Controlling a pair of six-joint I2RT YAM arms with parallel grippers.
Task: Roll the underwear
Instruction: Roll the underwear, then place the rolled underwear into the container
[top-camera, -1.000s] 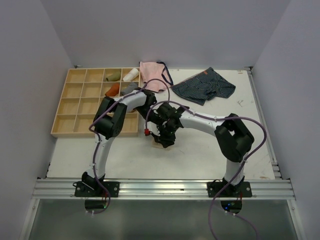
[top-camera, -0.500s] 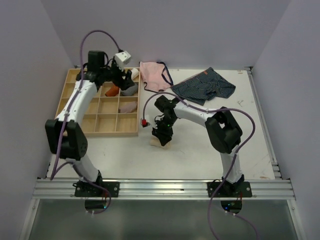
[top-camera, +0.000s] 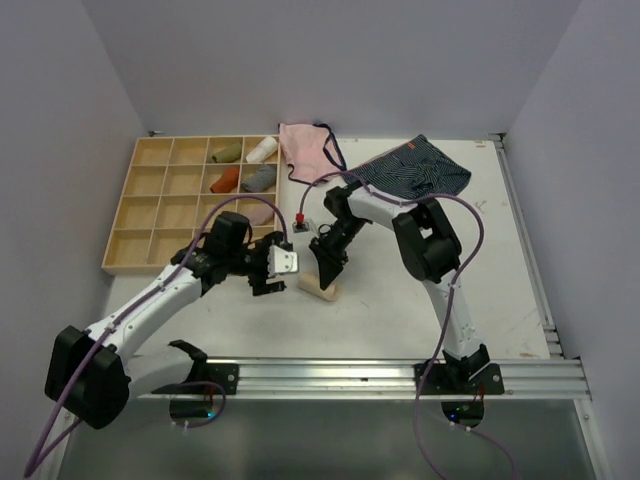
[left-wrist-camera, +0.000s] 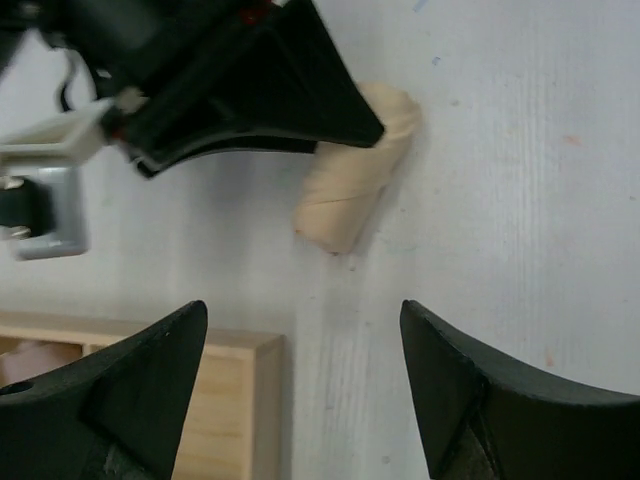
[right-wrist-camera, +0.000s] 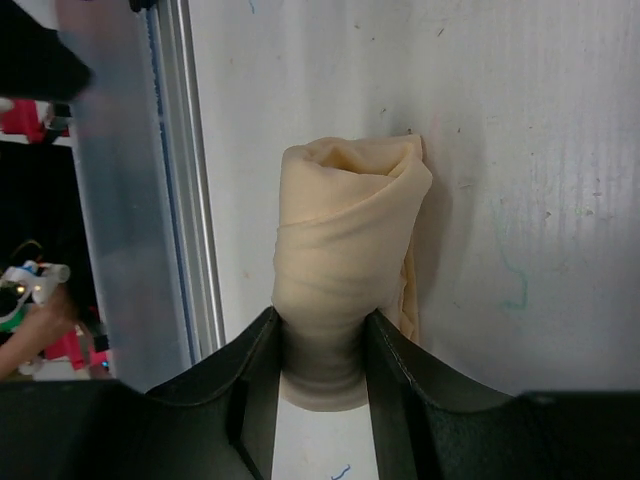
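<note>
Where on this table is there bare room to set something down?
Bare table lies right of the right arm, below the striped shorts. Crowded: the middle, where both arms meet at the rolled underwear, and the back by the pink pair.

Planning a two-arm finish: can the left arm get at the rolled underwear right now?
Probably yes. The left gripper is open and faces the underwear across bare table, with the roll's near end uncovered. The right gripper is clamped on the roll, so only that free part looks reachable.
</note>
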